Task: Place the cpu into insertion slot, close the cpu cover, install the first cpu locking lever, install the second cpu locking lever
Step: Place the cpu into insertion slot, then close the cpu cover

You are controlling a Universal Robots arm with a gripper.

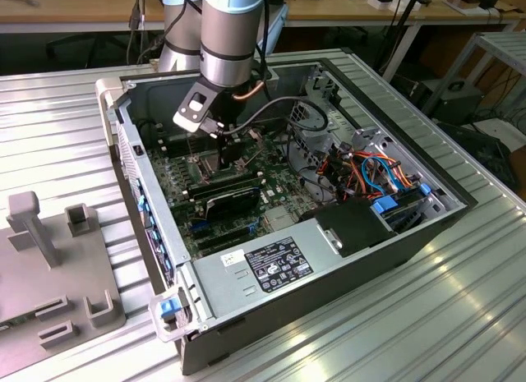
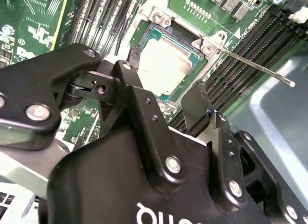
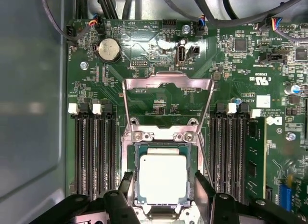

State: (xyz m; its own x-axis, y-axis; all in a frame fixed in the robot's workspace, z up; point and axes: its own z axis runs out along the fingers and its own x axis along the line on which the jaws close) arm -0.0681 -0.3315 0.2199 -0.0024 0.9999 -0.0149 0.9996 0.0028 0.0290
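Note:
The cpu (image 3: 162,178), a square chip with a dull silver face, lies flat in the insertion slot (image 3: 163,136) on the green board. It also shows in the second wrist view as the cpu (image 2: 163,65). The cpu cover (image 3: 168,80), a thin metal frame with a cut-out centre, stands swung open behind the slot. My gripper (image 3: 163,192) is open just above the chip, with one black finger (image 3: 126,185) on each side of it. A thin wire lever (image 2: 250,65) sticks out beside the slot, unlatched. In the exterior view my gripper (image 1: 226,148) reaches down into the computer case (image 1: 164,259).
Long black memory slots (image 3: 94,151) flank the socket, and a memory stick (image 3: 252,156) sits in a slot on one side. A coin battery (image 3: 109,49) and cables lie beyond the cover. In the exterior view a power supply (image 1: 271,263), coloured cables (image 1: 378,172) and a grey fixture (image 1: 57,267) stand nearby.

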